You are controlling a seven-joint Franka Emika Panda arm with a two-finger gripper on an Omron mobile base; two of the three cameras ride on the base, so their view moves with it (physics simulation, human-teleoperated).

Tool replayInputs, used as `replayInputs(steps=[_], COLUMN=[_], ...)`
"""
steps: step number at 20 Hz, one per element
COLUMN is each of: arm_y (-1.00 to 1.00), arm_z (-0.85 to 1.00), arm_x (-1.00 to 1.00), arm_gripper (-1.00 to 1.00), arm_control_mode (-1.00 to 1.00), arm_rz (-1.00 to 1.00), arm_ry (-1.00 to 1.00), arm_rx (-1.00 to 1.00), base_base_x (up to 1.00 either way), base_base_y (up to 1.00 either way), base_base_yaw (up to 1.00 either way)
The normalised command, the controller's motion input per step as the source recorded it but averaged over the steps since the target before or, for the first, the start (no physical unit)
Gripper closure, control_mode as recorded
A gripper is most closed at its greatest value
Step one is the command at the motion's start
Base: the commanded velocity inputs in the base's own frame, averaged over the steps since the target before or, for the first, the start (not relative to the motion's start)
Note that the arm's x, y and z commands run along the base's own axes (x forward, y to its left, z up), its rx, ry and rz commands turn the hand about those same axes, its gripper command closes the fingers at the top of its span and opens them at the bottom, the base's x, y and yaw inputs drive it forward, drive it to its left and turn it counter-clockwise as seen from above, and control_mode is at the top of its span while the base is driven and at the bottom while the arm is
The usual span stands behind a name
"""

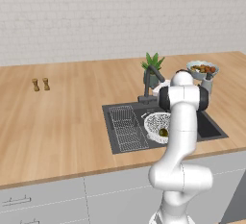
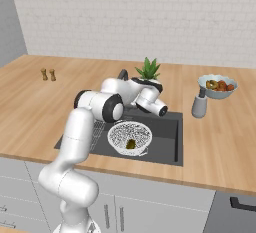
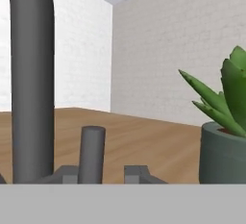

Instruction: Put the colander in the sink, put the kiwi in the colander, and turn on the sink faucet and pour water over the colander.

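The colander [image 2: 129,137] sits in the sink [image 2: 167,144] with the kiwi [image 2: 131,143] inside it, so turning on the water is the step left. The hand is up close to the sink faucet [image 3: 31,79], with the short handle [image 3: 92,153] just ahead of the fingers [image 3: 137,174]. They look a bit apart and hold nothing. Push the handle slowly and stay off the potted plant [image 3: 226,136] on the table [image 2: 220,137].
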Motion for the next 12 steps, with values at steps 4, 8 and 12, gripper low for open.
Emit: replayInputs(steps=[4,8,12], arm_y=[-0.52,-0.61,-0.62], arm_z=[-0.11,-0.16,-0.22], arm_x=[0.0,0.0,0.0], arm_gripper=[1.0,1.0,1.0], arm_control_mode=[-1.0,-1.0,-1.0], arm_rz=[-0.01,0.0,0.0], arm_ry=[0.0,0.0,0.0], arm_rx=[0.0,0.0,0.0], base_base_x=[0.0,0.0,0.0], base_base_y=[0.0,0.0,0.0], base_base_yaw=[0.0,0.0,0.0])
